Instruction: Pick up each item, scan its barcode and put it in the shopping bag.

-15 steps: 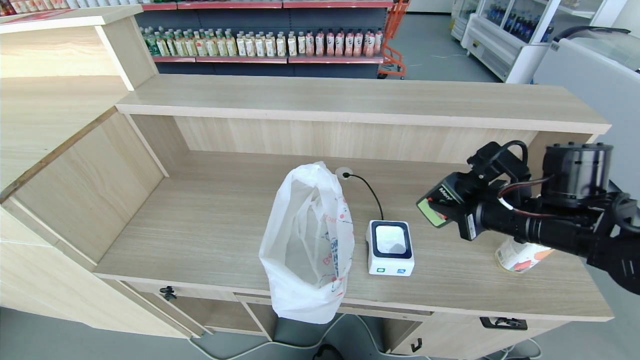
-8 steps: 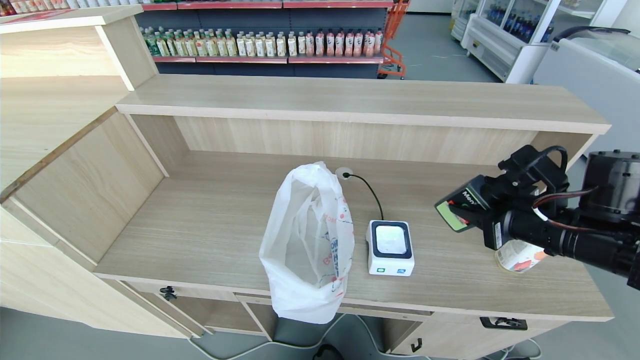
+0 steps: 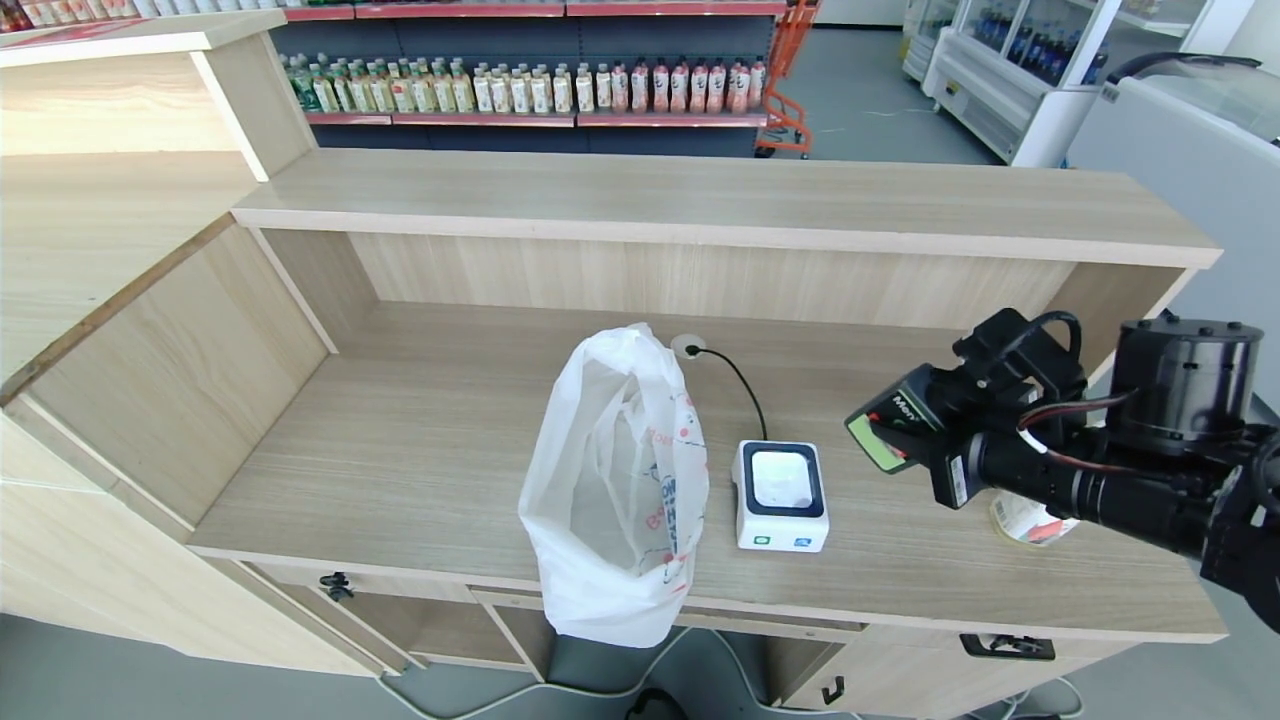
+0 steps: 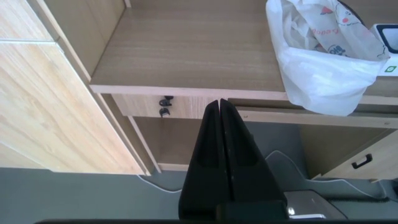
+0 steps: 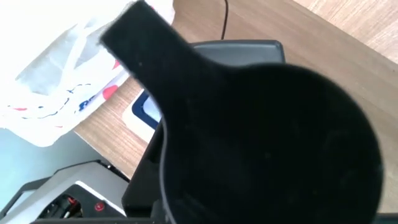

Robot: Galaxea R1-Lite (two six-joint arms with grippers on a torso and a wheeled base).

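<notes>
— Head view?
— The right gripper (image 3: pixel 915 422) is clamped on a small black pack with a green face (image 3: pixel 874 446). It is held above the light wooden bench (image 3: pixel 420 440), right of the white box scanner (image 3: pixel 781 495). The white plastic shopping bag (image 3: pixel 615 490) stands just left of the scanner.
— Left wrist?
— The left gripper (image 4: pixel 220 106) is pressed closed, empty, below the bench's front edge.
— Right wrist?
— Bag and scanner sit side by side.
</notes>
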